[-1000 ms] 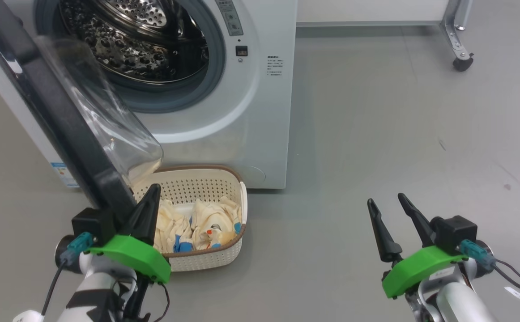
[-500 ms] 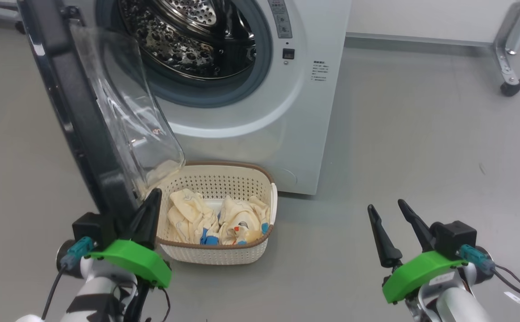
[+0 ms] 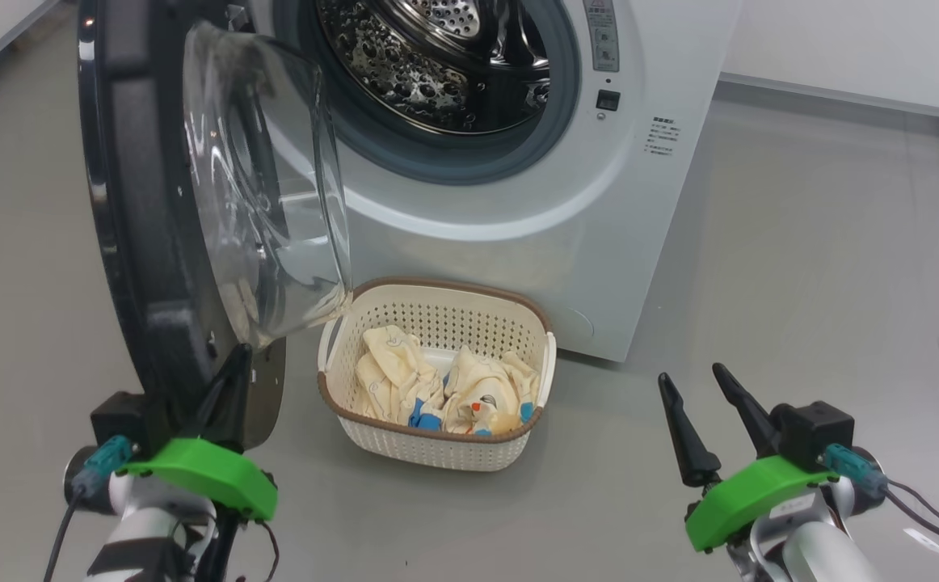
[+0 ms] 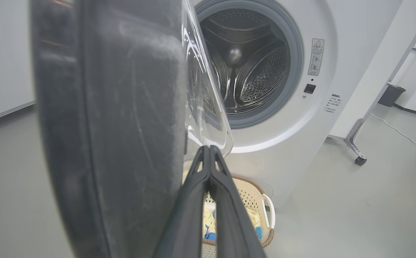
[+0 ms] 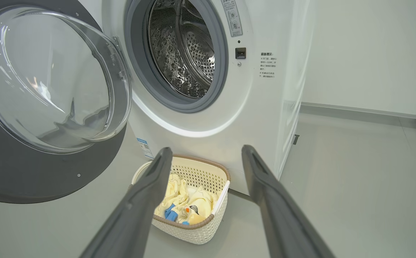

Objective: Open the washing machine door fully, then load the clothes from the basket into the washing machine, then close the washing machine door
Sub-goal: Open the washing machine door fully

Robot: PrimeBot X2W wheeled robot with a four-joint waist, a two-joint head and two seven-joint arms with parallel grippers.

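The white washing machine (image 3: 534,210) (image 5: 229,118) stands with its steel drum (image 3: 437,48) exposed. Its door (image 3: 138,202) (image 4: 122,107) (image 5: 14,179), black-rimmed with a clear dome, hangs open to the left. On the floor before the machine sits the cream basket (image 3: 437,449) (image 5: 193,233) (image 4: 247,195). Inside it lie pale yellow clothes (image 3: 437,388) (image 5: 183,200) with blue cuffs. My left gripper (image 3: 237,356) (image 4: 208,147) is shut on nothing, its tip at the door's lower inner rim. To the right of the basket my right gripper (image 3: 689,372) (image 5: 207,149) stands open and apart from it.
Grey floor (image 3: 801,283) stretches right of the machine. A metal stand leg on a castor (image 4: 358,157), a dark bin (image 4: 390,95) and a white cable (image 4: 408,136) lie beyond the machine's right side. A white wall (image 5: 372,53) stands behind.
The head camera has swung, so machine, door and basket sit further right and the door's inner face shows more. My left gripper stays at the door's lower rim, shut; the right stays open.
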